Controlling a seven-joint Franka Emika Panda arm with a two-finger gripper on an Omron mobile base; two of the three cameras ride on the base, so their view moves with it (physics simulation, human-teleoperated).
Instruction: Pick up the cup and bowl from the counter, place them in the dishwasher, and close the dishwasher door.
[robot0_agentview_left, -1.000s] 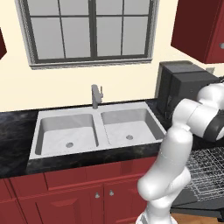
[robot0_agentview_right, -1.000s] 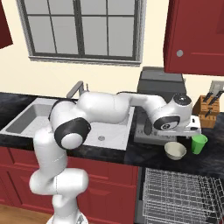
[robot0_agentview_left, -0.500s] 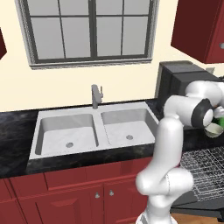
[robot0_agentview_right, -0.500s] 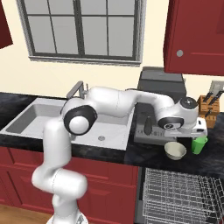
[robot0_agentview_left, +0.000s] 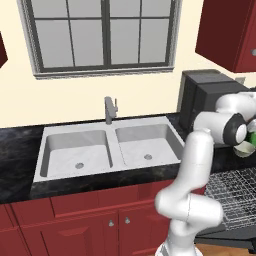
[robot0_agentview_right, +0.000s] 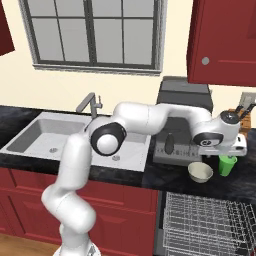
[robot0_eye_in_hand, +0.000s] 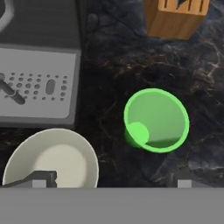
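I am hovering the wide-open pincer (robot0_eye_in_hand: 109, 180) above the green cup (robot0_eye_in_hand: 156, 120) standing on the black bench (robot0_eye_in_hand: 109, 65), a cream bowl (robot0_eye_in_hand: 52, 159) beside it, coffee machine (robot0_eye_in_hand: 37, 83) and wooden knife block (robot0_eye_in_hand: 175, 17) sitting near; dishwasher (robot0_agentview_right: 207, 225) rack lying below.

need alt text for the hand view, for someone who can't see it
Looking straight down on a black counter: an upright green cup sits at centre right, apart from a cream bowl at lower left. The open gripper hovers above them, with a coffee machine's grey tray at upper left and a wooden knife block at top.
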